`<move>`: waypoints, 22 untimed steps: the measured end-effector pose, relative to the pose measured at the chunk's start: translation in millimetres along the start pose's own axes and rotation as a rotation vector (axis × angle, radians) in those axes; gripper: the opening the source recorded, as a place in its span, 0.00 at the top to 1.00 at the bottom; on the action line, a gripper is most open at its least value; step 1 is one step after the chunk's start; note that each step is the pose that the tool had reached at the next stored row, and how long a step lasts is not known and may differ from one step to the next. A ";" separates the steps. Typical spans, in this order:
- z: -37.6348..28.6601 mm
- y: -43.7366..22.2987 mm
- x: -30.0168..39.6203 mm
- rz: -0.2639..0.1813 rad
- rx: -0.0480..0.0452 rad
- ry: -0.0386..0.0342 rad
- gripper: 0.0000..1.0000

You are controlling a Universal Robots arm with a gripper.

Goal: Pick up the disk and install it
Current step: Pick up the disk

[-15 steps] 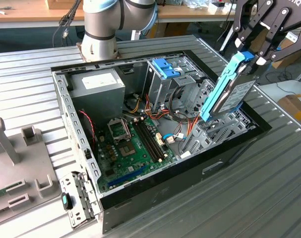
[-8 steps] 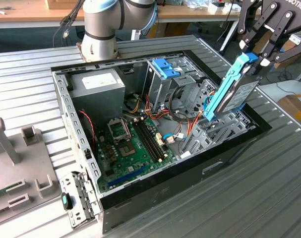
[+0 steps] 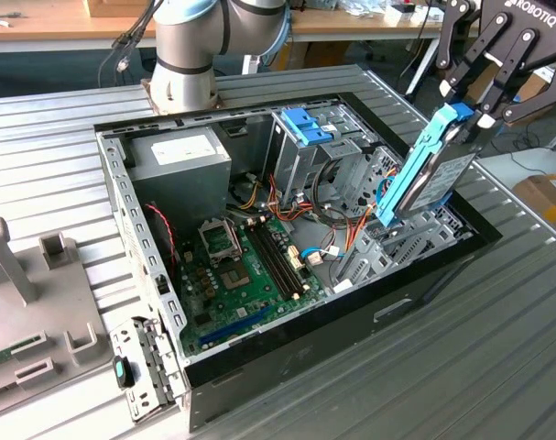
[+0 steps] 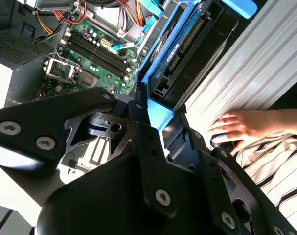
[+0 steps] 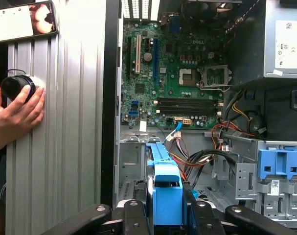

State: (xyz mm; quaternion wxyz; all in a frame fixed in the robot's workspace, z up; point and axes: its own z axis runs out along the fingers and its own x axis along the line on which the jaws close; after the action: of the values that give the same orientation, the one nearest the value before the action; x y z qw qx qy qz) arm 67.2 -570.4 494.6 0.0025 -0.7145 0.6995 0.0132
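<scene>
Claw (image 3: 472,114) grips disk (image 3: 431,180) by end, tilted over open PC case (image 3: 287,335)

The disk (image 3: 427,174) hangs tilted in the gripper (image 3: 468,108) above the open computer case (image 3: 122,197). Below it a tangle of cables (image 3: 342,220) crowds the bay, with the silver cage (image 3: 305,151) close beside. Over the circuit board (image 3: 245,270) the space is open. A person's hand (image 5: 16,112) lies on the table (image 5: 75,122) just outside the case wall.
</scene>
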 end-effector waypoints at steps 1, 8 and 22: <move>0.2 -0.1 0.0 0.000 0.0000 -0.0001 0.64; 6.6 -0.1 0.1 0.000 0.0000 -0.0002 0.64; 19.8 -2.6 -0.3 0.012 0.0003 -0.0020 0.64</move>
State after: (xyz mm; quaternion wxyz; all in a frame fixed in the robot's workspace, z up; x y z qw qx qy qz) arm 69.5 -569.6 474.8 0.0033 -0.7104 0.7037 0.0138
